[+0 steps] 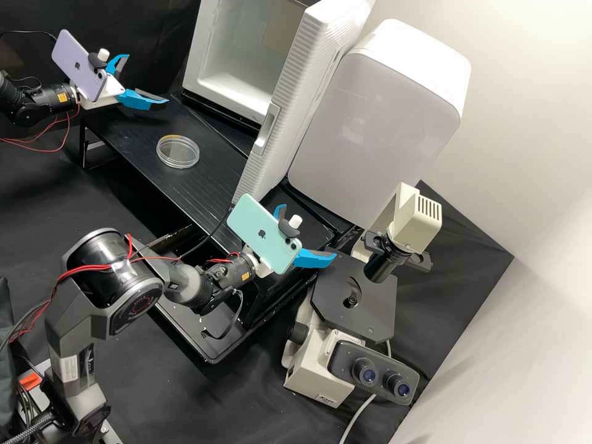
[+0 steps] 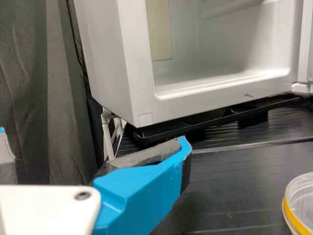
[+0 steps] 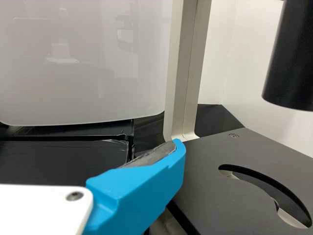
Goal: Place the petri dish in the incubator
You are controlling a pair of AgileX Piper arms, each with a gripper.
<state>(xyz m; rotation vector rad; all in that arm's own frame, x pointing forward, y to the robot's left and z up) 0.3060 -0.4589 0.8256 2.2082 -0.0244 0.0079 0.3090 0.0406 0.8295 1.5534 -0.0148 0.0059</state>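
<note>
Petri dish: clear round lidded plastic petri dish (image 1: pixel 177 152) is lying flat on the long black ribbed riser (image 1: pixel 209 185), in front of the incubator's open chamber, not inside it. Nothing is touching it. L wrist view: dish (image 2: pixel 299 203) is showing a yellowish rim.
Incubator: white boxy incubator (image 1: pixel 243 55) is standing at the riser's far end w/ chamber facing the dish; lower front edge is showing in L wrist view (image 2: pixel 215 88).
Door: white ribbed door (image 1: pixel 290 92) is standing wide open, to the dish's right.
Casing: smooth white rounded casing (image 1: pixel 382 111) is sitting just beside the door.
L pincer: L pincer (image 1: pixel 147 78) is hovering over the riser's left end, well apart from the dish; blue fingers (image 2: pixel 146 191) are spread, gripping nothing.
R pincer: R pincer (image 1: pixel 308 233) is hanging nr the foot of the door, just short of the microscope stage; fingers (image 3: pixel 142 188) are spread per high view, holding nothing.
Microscope: grey-white microscope (image 1: pixel 361 333) w/ flat black stage (image 3: pixel 244 166) is sitting on the desk, right of the riser.
Phones: lilac phone (image 1: pixel 77 61) is riding on the L wrist, mint phone (image 1: pixel 262 234) on the R wrist.
Desk: black cloth-covered desk (image 1: pixel 68 197) is carrying the riser & microscope.
</note>
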